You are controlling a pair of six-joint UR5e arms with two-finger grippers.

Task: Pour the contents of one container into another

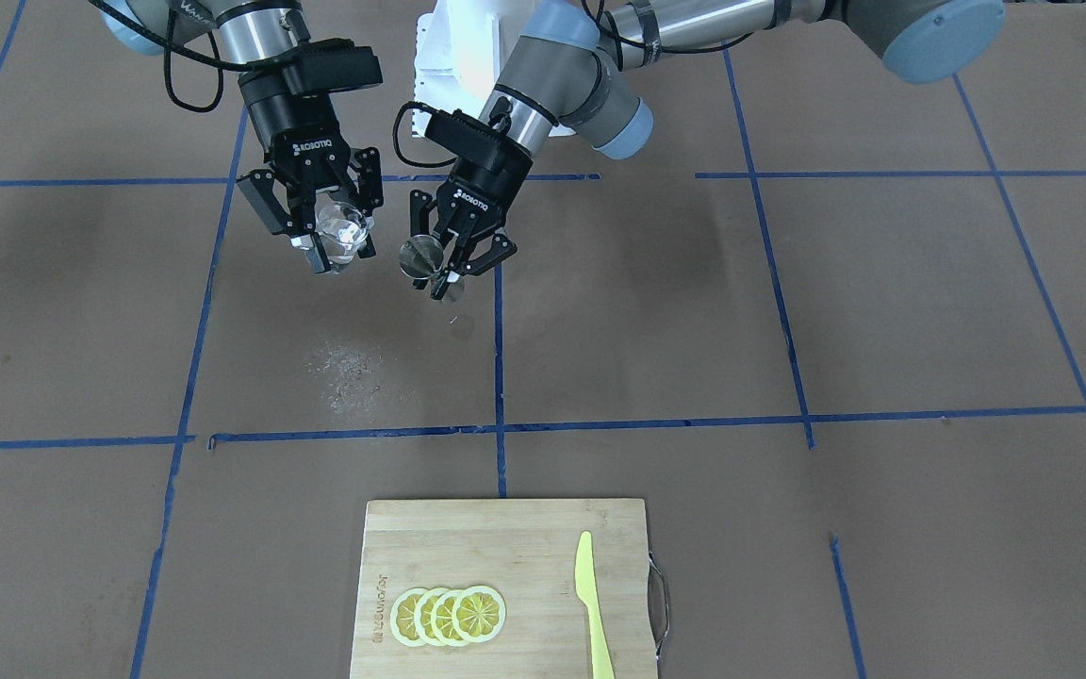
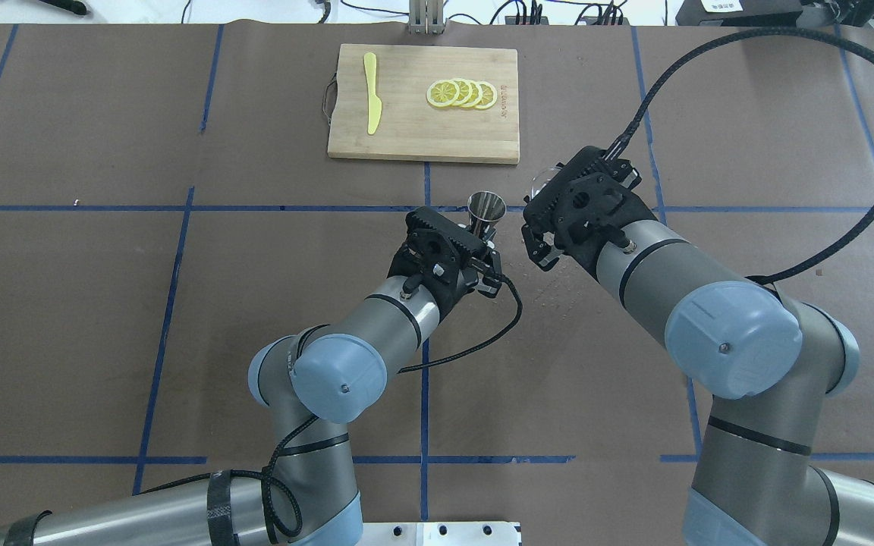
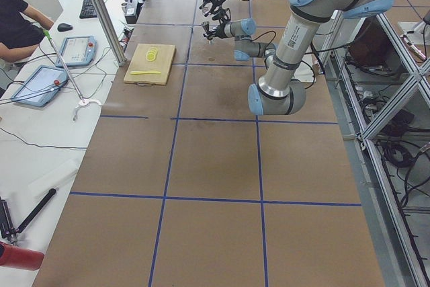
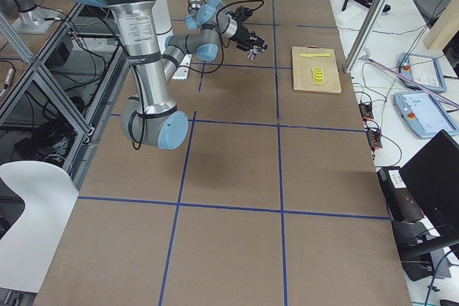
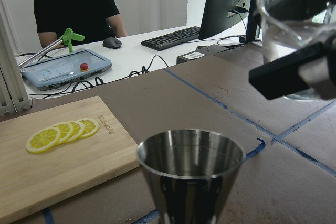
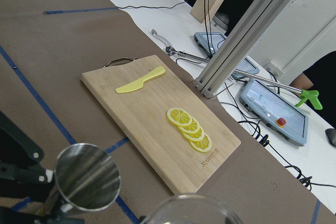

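A steel jigger cup [image 1: 421, 255] is held above the table with my left gripper [image 1: 453, 269] shut on its lower part. From overhead the steel jigger cup [image 2: 486, 206] shows its open mouth. Just beside it, my right gripper [image 1: 340, 250] is shut on a clear glass [image 1: 343, 229], also held off the table. In the left wrist view the steel jigger cup [image 5: 191, 174] fills the bottom centre and the clear glass [image 5: 294, 35] hangs at the upper right between dark fingers [image 5: 294, 72]. The two containers are close but apart.
A wooden cutting board [image 1: 468, 538] at the operators' edge carries lemon slices [image 1: 449, 615] and a yellow plastic knife [image 1: 592, 604]. Wet specks [image 1: 345, 368] mark the brown table under the grippers. A seated person [image 5: 73, 9] and control tablets [image 6: 273, 108] are beyond the table edge.
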